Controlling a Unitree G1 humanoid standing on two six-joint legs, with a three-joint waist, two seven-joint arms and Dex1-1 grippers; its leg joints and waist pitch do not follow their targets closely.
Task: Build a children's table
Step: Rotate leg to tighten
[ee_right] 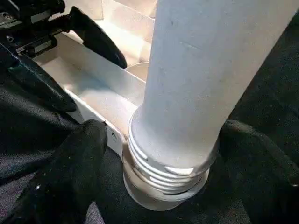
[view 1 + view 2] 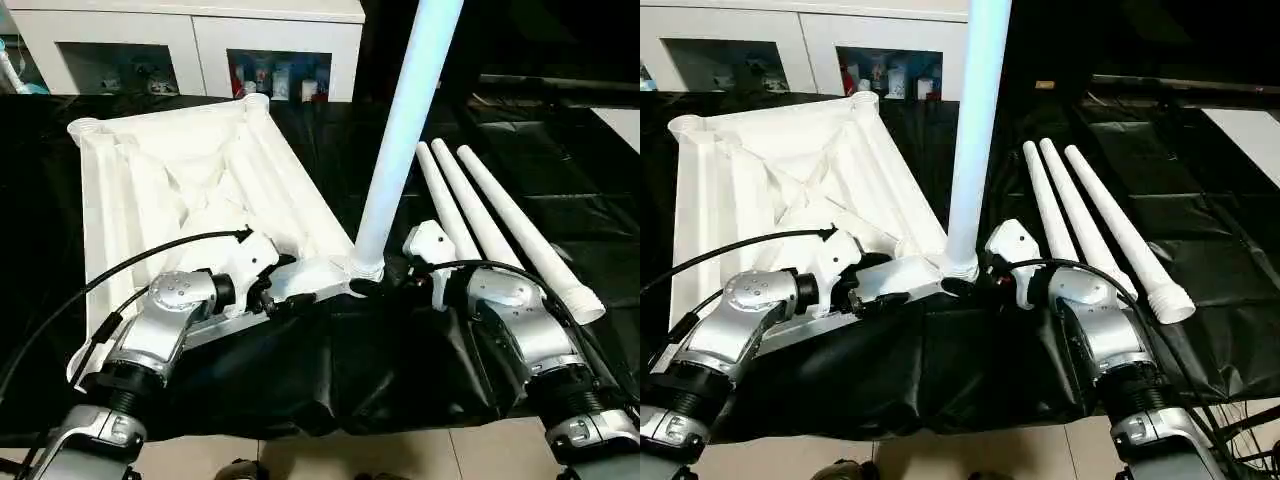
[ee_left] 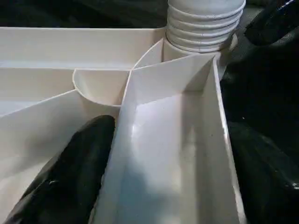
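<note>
The white table top (image 2: 130,180) lies upside down on the black-covered work table. One white leg (image 2: 400,130) stands upright in the socket of its near right corner. My left gripper (image 2: 285,300) straddles the near rim beside that corner, one finger (image 3: 70,177) inside the rim wall and the other outside, both touching it. My right gripper (image 2: 385,285) is closed around the leg's ribbed base (image 1: 163,163) just above the socket, a finger (image 1: 70,177) on each side. Three more legs (image 2: 500,220) lie side by side to the right.
A white glass-door cabinet (image 2: 200,30) stands behind the work table. The black cover (image 2: 330,370) hangs in folds over the near edge, with floor tiles below. Black cables run from both forearms, the left one across the top's near side, the right one over the loose legs.
</note>
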